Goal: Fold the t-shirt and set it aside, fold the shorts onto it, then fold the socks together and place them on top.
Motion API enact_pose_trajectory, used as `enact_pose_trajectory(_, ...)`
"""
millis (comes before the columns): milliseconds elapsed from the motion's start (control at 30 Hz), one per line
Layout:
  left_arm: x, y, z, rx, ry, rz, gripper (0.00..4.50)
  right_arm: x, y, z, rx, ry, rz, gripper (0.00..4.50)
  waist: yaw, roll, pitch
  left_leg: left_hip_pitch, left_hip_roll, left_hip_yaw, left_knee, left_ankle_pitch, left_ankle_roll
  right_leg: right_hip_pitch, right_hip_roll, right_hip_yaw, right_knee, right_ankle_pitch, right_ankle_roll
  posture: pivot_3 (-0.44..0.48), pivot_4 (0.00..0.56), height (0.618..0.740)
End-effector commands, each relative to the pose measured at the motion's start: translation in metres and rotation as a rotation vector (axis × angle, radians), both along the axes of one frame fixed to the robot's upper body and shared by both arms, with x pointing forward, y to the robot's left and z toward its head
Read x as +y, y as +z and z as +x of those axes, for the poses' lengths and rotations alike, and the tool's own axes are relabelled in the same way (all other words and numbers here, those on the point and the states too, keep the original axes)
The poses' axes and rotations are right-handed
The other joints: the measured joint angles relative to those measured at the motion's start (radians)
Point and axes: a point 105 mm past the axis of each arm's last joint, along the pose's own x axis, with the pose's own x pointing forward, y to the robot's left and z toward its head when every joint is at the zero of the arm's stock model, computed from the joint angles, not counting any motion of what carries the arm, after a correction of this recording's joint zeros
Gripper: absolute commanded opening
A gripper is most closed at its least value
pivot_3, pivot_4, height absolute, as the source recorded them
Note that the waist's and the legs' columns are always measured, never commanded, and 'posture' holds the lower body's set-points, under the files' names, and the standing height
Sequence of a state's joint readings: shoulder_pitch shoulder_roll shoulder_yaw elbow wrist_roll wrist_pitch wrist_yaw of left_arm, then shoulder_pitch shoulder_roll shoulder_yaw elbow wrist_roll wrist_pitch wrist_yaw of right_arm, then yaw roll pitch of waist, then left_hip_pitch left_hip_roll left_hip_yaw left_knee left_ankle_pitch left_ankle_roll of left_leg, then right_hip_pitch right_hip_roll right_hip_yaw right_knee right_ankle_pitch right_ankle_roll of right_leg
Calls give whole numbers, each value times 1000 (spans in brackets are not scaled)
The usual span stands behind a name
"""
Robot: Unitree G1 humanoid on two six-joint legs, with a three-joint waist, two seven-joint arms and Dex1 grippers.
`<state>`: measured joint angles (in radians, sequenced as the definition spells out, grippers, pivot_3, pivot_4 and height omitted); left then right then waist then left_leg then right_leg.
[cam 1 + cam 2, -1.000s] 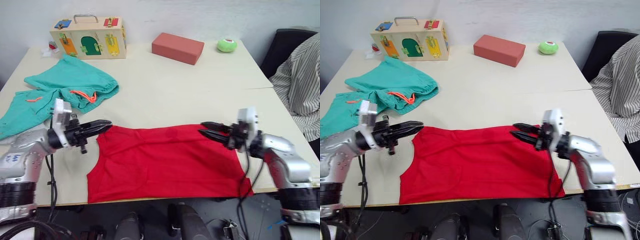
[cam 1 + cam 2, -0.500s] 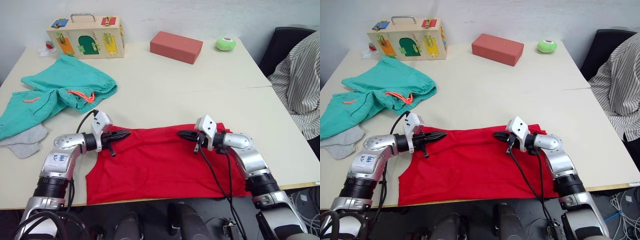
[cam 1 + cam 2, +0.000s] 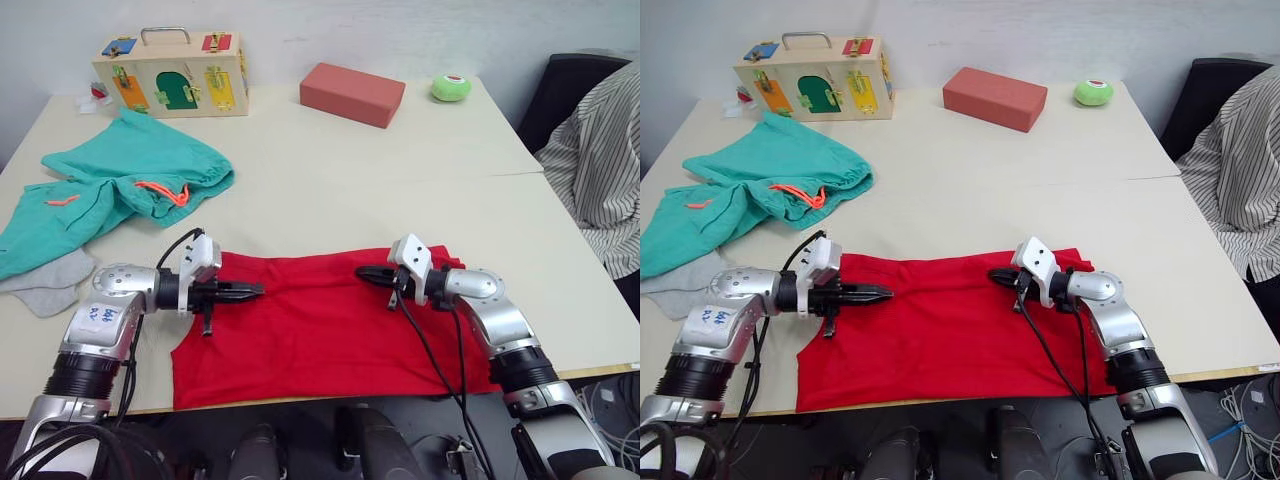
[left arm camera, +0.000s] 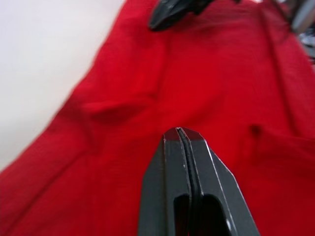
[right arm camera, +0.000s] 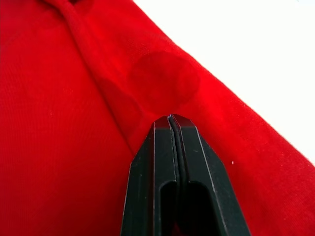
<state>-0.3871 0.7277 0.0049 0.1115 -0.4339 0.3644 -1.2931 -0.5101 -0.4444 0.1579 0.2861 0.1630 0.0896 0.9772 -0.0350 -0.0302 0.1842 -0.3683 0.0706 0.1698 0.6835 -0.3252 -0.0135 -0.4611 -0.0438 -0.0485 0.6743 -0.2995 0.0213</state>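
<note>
Folding the t-shirt [image 3: 330, 320]: left gripper [image 3: 252, 290] and right gripper [image 3: 367, 273], fingers pressed together, rest over its far edge; next, staying shut to smooth cloth.

Head cameras look down over the table [image 3: 400, 190]; wrist cameras sit close above the t-shirt [image 4: 216, 83] (shared cloth).

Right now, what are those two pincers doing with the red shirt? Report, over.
Left pincer shut, empty, over the t-shirt. Right pincer shut, empty, near its far edge. Shirt flat, already folded in half once. Shorts and socks lie off to the left, nothing in the way.
</note>
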Motion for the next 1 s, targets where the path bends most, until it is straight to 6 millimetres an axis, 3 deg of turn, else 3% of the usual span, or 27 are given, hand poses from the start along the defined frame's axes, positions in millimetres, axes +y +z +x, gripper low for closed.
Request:
enact_pose_trajectory(33,1,31,14,-124,74,-96,0,-2,8,1,-26,-1,10,15,1,0,0,0,0,0,0,0,0,0,0,0,0,0,0,0,150,740)
enact_pose_trajectory(133,1,36,39,-202,193,-92,0,-3,8,0,-25,-1,14,15,8,0,0,0,-1,-2,1,1,1,1,-1,0,0,0,0,0,150,740)
enact_pose_trajectory(267,-2,24,64,-237,277,9,0,-2,8,-1,-24,2,16,15,6,0,0,0,-3,-2,1,1,1,1,-1,0,0,1,1,0,150,740)
enact_pose_trajectory(467,-9,-7,72,-250,230,140,0,2,8,-1,-26,8,17,15,0,0,0,0,-1,0,0,1,1,0,0,0,0,0,1,0,150,740)
enact_pose_trajectory(733,-17,-8,53,-253,61,112,0,6,9,0,-31,9,22,15,3,0,0,0,-1,1,0,1,1,0,-1,0,0,0,1,0,150,740)
enact_pose_trajectory(833,-11,-2,44,-272,23,85,0,7,9,2,-31,3,24,15,-1,0,0,0,-1,1,0,1,1,0,0,0,0,0,1,0,150,740)
enact_pose_trajectory(1000,6,-10,18,-168,-30,141,0,6,9,2,-26,2,22,15,-7,0,0,0,0,1,0,0,1,-1,0,0,0,0,0,0,150,740)
